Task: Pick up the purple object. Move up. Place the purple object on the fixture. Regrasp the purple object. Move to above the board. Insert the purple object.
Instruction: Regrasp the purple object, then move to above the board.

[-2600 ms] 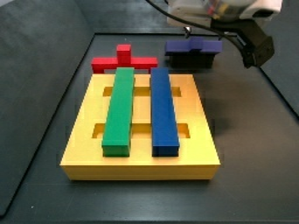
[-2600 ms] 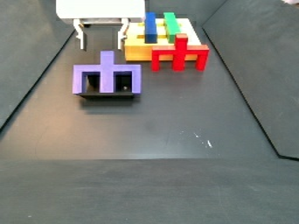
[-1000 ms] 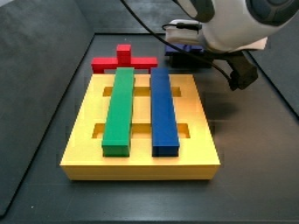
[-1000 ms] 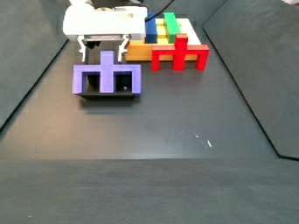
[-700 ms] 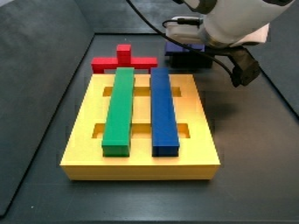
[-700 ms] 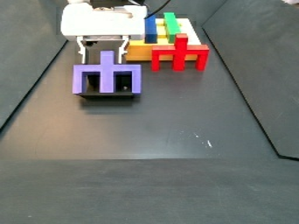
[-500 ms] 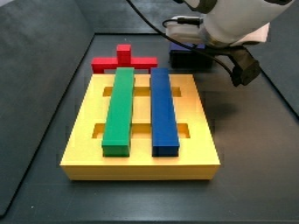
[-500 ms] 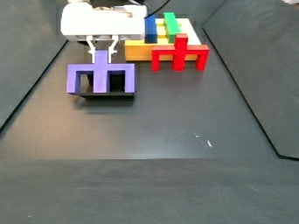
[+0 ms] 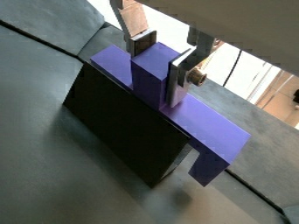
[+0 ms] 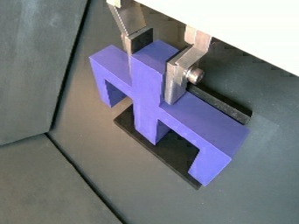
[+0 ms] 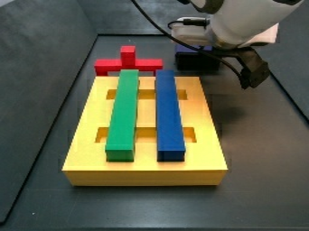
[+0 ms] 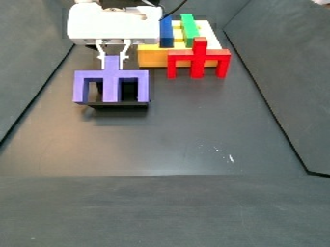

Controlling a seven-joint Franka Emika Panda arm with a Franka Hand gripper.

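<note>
My gripper (image 12: 116, 56) is shut on the central raised stub of the purple object (image 12: 114, 87). The piece sits with its legs down, on the black fixture (image 12: 123, 106). In both wrist views the silver fingers (image 9: 183, 77) (image 10: 177, 79) press the stub's two sides. The purple object (image 10: 205, 140) rests on the fixture (image 10: 177, 159) below it. In a wrist view the fixture (image 9: 117, 122) appears as a dark block under the purple object (image 9: 205, 131). The yellow board (image 11: 145, 155) lies next to the fixture (image 11: 196, 62), where the arm hides the purple piece.
A green bar (image 11: 123, 108) and a long dark-blue bar (image 11: 169, 113) sit in the board's slots. A red cross-shaped block (image 11: 126, 63) (image 12: 196, 60) rests by the board's far end. Raised dark walls border the floor on both sides.
The gripper came down over the purple object and shut on its stub. Nothing has moved since.
</note>
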